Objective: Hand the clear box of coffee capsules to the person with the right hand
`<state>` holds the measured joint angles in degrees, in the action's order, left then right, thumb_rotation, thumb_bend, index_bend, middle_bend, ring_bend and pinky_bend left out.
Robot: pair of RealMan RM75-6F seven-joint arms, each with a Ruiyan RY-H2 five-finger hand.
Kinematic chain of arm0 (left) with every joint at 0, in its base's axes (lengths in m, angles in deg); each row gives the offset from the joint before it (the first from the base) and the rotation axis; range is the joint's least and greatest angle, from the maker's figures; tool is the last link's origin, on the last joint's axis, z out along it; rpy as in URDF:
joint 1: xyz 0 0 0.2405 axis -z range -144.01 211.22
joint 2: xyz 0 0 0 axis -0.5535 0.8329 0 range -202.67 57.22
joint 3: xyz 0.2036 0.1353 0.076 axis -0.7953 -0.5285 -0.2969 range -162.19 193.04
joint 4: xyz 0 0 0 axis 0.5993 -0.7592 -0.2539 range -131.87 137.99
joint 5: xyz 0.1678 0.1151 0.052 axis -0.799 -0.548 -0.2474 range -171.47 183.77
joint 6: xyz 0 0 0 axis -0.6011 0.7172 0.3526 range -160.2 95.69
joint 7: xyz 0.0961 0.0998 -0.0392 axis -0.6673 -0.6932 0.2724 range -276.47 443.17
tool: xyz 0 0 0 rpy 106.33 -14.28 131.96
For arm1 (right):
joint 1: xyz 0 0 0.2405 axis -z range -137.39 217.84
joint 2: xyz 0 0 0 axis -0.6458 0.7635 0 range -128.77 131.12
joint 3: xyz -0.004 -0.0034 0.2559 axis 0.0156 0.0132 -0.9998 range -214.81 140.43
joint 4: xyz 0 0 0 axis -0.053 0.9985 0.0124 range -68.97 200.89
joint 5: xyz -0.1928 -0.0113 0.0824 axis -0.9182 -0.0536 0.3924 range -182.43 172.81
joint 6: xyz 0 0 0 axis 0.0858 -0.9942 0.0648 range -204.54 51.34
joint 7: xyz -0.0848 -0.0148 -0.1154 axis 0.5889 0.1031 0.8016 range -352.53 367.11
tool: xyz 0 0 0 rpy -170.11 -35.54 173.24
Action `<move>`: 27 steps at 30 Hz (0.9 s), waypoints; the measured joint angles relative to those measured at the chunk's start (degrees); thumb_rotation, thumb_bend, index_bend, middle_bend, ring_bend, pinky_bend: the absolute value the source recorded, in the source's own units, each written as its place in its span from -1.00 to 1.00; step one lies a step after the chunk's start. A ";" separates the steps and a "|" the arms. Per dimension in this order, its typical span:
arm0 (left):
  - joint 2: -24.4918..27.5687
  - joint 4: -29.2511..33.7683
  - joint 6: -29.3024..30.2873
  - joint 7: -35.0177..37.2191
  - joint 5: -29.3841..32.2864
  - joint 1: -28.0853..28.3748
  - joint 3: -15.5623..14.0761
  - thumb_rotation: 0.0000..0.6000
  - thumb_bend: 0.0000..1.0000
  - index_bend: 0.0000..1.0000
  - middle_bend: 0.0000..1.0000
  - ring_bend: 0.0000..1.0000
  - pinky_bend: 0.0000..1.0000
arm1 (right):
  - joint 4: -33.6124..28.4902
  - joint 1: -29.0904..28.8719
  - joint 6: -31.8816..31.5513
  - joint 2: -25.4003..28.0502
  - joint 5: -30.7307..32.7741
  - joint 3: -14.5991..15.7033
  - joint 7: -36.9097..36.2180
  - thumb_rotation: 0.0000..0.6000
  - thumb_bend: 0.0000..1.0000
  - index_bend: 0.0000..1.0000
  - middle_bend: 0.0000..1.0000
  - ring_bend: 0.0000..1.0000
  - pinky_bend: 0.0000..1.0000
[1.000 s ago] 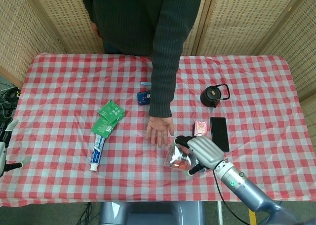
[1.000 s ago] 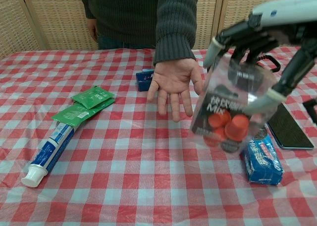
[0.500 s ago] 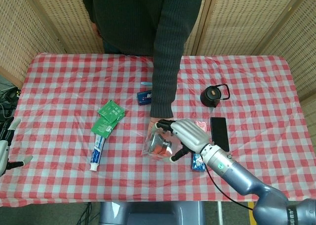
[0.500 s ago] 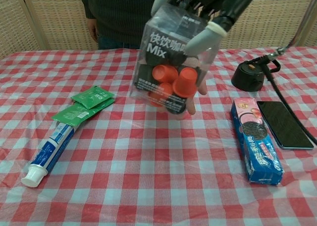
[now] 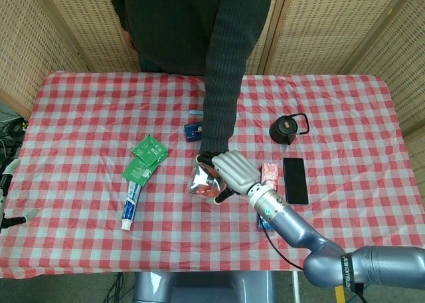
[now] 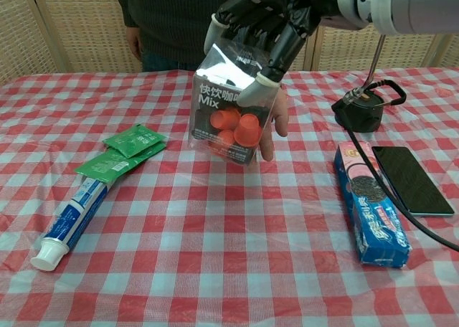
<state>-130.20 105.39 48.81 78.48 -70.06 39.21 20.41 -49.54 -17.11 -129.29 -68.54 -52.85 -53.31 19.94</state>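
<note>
My right hand (image 5: 234,172) (image 6: 272,33) grips the clear box of coffee capsules (image 5: 204,183) (image 6: 229,108) from the side. The box holds orange and dark capsules and hangs above the table, right over the person's open palm (image 6: 276,115). The person's dark-sleeved arm (image 5: 221,84) reaches in from the far side, and the hand itself is mostly hidden behind the box and my fingers. I cannot tell whether the box touches the palm. My left hand (image 5: 5,203) sits at the far left edge of the head view, off the table, holding nothing with fingers apart.
Green sachets (image 5: 149,155) (image 6: 128,149) and a toothpaste tube (image 5: 133,200) (image 6: 68,223) lie on the left. A blue biscuit pack (image 6: 370,212), a black phone (image 5: 295,180) (image 6: 411,178) and a small black kettle (image 5: 285,128) (image 6: 362,106) are on the right. A blue box (image 5: 193,130) lies by the arm.
My right hand carried the box left and away from me, from beside the biscuit pack to over the person's palm. The person's arm stayed put.
</note>
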 measured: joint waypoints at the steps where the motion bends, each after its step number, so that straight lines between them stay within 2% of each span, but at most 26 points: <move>1: 0.00 0.00 0.09 0.02 -0.09 -0.02 -0.03 1.00 -1.00 -1.00 -1.00 -1.00 -1.00 | 0.02 -0.06 -0.10 0.05 0.29 0.15 0.31 1.00 -0.11 -0.27 -0.08 -0.04 -0.11; 2: -0.01 0.00 0.21 0.05 -0.17 -0.06 -0.06 1.00 -1.00 -1.00 -1.00 -1.00 -1.00 | -0.08 -0.09 -0.01 0.23 0.56 0.28 0.43 1.00 -0.39 -0.45 -0.30 -0.29 -0.39; 4: -0.03 0.02 0.34 0.07 -0.25 -0.12 -0.10 1.00 -1.00 -1.00 -1.00 -1.00 -1.00 | -0.44 -0.15 0.56 1.02 1.17 0.57 0.63 1.00 -0.80 -0.74 -0.69 -0.72 -0.80; 5: -0.03 0.04 0.36 0.06 -0.27 -0.13 -0.12 1.00 -1.00 -1.00 -1.00 -1.00 -1.00 | -0.58 -0.19 0.84 1.41 1.36 0.67 0.72 1.00 -0.94 -0.86 -0.85 -0.89 -0.93; 6: -0.04 0.06 0.39 0.05 -0.27 -0.14 -0.13 1.00 -1.00 -1.00 -1.00 -1.00 -1.00 | -0.73 -0.24 1.13 1.82 1.51 0.74 0.80 1.00 -0.99 -0.93 -0.94 -0.97 -0.99; 7: -0.05 0.07 0.41 0.02 -0.26 -0.15 -0.14 1.00 -1.00 -1.00 -1.00 -1.00 -1.00 | -0.92 -0.28 1.43 2.35 1.63 0.76 0.84 1.00 -1.00 -0.99 -1.00 -1.00 -1.00; 12: -0.11 0.21 0.49 -0.17 -0.39 -0.13 -0.22 1.00 -1.00 -1.00 -1.00 -1.00 -1.00 | -2.66 0.24 1.92 5.23 1.07 -0.11 -0.66 1.00 -1.00 -1.00 -1.00 -1.00 -1.00; 18: 0.09 0.37 0.68 0.25 -0.73 -0.21 -0.32 1.00 -1.00 -1.00 -1.00 -1.00 -1.00 | -7.70 3.00 0.76 12.87 -1.70 -1.65 -2.68 1.00 -1.00 -1.00 -1.00 -1.00 -1.00; 23: 0.33 0.52 1.26 0.83 -1.59 -0.48 -0.53 1.00 -1.00 -1.00 -1.00 -1.00 -1.00 | -11.80 7.78 -0.81 20.53 -6.31 -2.11 -5.33 1.00 -1.00 -1.00 -1.00 -1.00 -1.00; 27: 0.57 0.61 2.21 1.62 -2.96 -0.97 -0.91 1.00 -1.00 -1.00 -1.00 -1.00 -1.00 | -12.94 13.10 -2.20 25.59 -12.29 -1.15 -8.56 1.00 -1.00 -1.00 -1.00 -1.00 -1.00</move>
<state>-129.63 106.00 51.02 80.10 -73.01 38.24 19.50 -62.48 -4.00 -131.49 -42.95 -65.14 -54.46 11.38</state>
